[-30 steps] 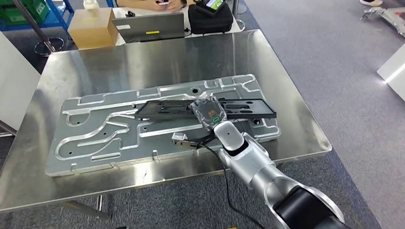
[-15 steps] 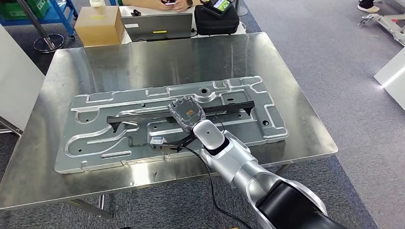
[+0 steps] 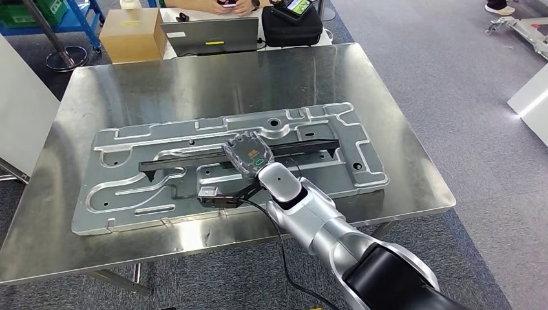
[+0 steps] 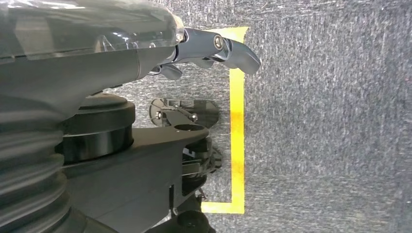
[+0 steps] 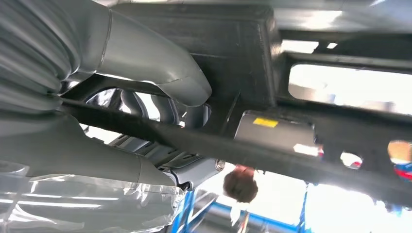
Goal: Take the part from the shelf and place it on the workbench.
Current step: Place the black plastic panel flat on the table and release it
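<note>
Right hand (image 3: 249,154) grasps long black frame part (image 3: 174,161) in its fingers (image 5: 160,104), above grooved metal plate (image 3: 129,187) on steel counter (image 3: 194,84). Left hand (image 4: 121,43) fingers: open and empty.

Your counter (image 3: 194,84) is a bare steel top standing on grey carpet. A large machined aluminium plate (image 3: 129,187) with grooved channels lies flat across its middle and near half, running left to right, its near edge close to the counter's near edge.
</note>
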You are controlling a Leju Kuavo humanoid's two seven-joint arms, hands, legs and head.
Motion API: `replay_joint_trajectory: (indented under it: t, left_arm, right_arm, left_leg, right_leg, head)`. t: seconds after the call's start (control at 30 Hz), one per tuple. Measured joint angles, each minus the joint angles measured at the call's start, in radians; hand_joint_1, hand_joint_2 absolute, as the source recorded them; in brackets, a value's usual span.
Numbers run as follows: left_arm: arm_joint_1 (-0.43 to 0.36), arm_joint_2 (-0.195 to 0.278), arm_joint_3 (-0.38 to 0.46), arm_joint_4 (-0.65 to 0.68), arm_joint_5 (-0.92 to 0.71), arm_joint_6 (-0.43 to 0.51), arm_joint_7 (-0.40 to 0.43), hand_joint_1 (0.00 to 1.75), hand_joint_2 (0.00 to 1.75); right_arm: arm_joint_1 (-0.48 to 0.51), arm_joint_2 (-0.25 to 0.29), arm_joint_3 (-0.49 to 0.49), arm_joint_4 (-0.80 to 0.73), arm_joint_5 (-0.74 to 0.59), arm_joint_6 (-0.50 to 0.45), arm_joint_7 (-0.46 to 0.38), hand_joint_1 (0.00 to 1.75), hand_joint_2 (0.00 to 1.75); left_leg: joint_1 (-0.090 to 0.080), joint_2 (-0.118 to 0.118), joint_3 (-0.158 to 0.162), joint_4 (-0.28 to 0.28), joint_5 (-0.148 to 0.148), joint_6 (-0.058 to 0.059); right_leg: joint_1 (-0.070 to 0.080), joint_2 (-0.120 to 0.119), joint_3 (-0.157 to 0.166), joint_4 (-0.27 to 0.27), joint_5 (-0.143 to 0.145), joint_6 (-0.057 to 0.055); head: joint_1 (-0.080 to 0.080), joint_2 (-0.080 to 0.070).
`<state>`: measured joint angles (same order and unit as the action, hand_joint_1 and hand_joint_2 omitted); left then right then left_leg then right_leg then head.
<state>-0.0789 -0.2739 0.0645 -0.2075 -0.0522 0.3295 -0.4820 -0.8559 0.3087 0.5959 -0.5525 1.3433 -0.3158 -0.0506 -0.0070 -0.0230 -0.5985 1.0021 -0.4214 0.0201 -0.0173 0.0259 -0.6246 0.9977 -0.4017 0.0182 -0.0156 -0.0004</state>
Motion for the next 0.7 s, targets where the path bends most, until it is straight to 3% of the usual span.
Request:
replay_joint_trajectory:
  t: [0.13, 0.23, 0.37, 0.53, 0.67, 0.7]
  left_arm:
    - [0.0, 0.001, 0.003, 0.0, 0.037, 0.042, -0.041, 0.0, 1.75]
    - [0.002, 0.014, 0.026, 0.0, 0.097, 0.006, -0.114, 0.0, 1.75]
    - [0.007, 0.036, 0.041, 0.0, 0.091, -0.034, -0.155, 0.0, 1.75]
    - [0.009, 0.045, 0.042, 0.0, 0.055, 0.004, -0.173, 0.0, 1.75]
    - [0.008, 0.049, 0.042, 0.0, 0.052, 0.014, -0.151, 0.0, 1.75]
    - [0.008, 0.051, 0.042, 0.0, 0.045, 0.024, -0.142, 0.0, 1.75]
  right_arm:
    - [0.041, 0.004, -0.002, -0.007, -0.137, 0.048, -0.109, 1.75, 1.75]
    - [0.08, 0.004, -0.002, -0.019, -0.282, 0.098, -0.189, 1.75, 1.75]
    - [0.093, -0.012, 0.002, -0.022, -0.423, 0.096, -0.215, 1.75, 1.75]
    - [0.108, -0.039, 0.002, -0.03, -0.468, 0.055, -0.223, 1.75, 1.75]
    - [0.147, -0.061, 0.003, -0.066, -0.46, 0.04, -0.209, 0.0, 0.0]
    - [0.163, -0.066, 0.003, -0.079, -0.459, 0.037, -0.203, 0.0, 0.0]
  left_leg:
    - [0.001, 0.001, 0.0, 0.0, 0.0, -0.001]
    - [0.001, 0.007, 0.005, 0.0, -0.004, -0.003]
    - [0.001, 0.014, 0.017, -0.001, -0.009, -0.002]
    - [0.001, 0.009, 0.033, -0.001, -0.013, 0.0]
    - [0.001, 0.004, 0.036, -0.001, -0.013, 0.001]
    - [0.001, 0.003, 0.035, -0.001, -0.013, 0.001]
  right_leg:
    - [0.001, 0.001, 0.0, 0.0, 0.0, 0.0]
    - [0.002, 0.007, 0.002, 0.0, -0.001, -0.001]
    - [0.002, 0.011, 0.012, -0.001, -0.008, -0.001]
    - [0.003, 0.007, 0.03, -0.001, -0.017, -0.004]
    - [0.003, 0.003, 0.034, -0.001, -0.018, -0.005]
    - [0.002, 0.002, 0.034, -0.001, -0.018, -0.004]
  head:
    - [0.0, 0.0]
    - [0.0, 0.0]
    - [0.0, 0.0]
    - [0.0, 0.0]
    - [0.0, 0.0]
    - [0.0, 0.0]
